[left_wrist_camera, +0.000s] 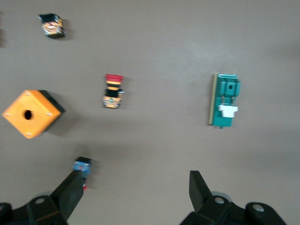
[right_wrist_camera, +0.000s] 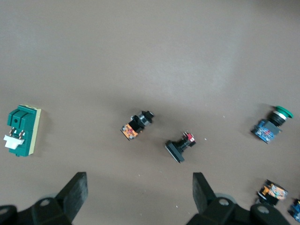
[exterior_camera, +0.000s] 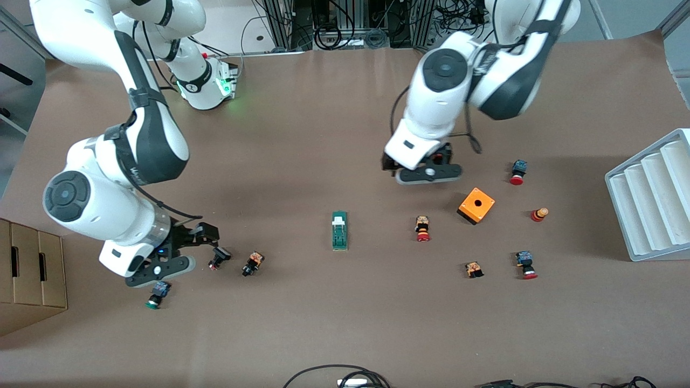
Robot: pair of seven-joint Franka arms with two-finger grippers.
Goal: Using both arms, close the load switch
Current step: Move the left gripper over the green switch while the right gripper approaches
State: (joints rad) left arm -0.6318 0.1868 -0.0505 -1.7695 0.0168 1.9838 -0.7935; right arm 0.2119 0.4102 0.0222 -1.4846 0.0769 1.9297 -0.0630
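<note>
Load switch (exterior_camera: 339, 230) lies on the table, apart from both open end effectors.

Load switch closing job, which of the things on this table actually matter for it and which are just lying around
Belong to the job:
load switch, mid-table, untouched
left tool, open, over bare table near the orange box
right tool, open, over the push buttons at its end

Just lying about:
orange box
red-capped push buttons
green-capped push button
white ridged tray
cardboard box

High front camera faces robots; both wrist cameras share the load switch (exterior_camera: 339, 230).
</note>
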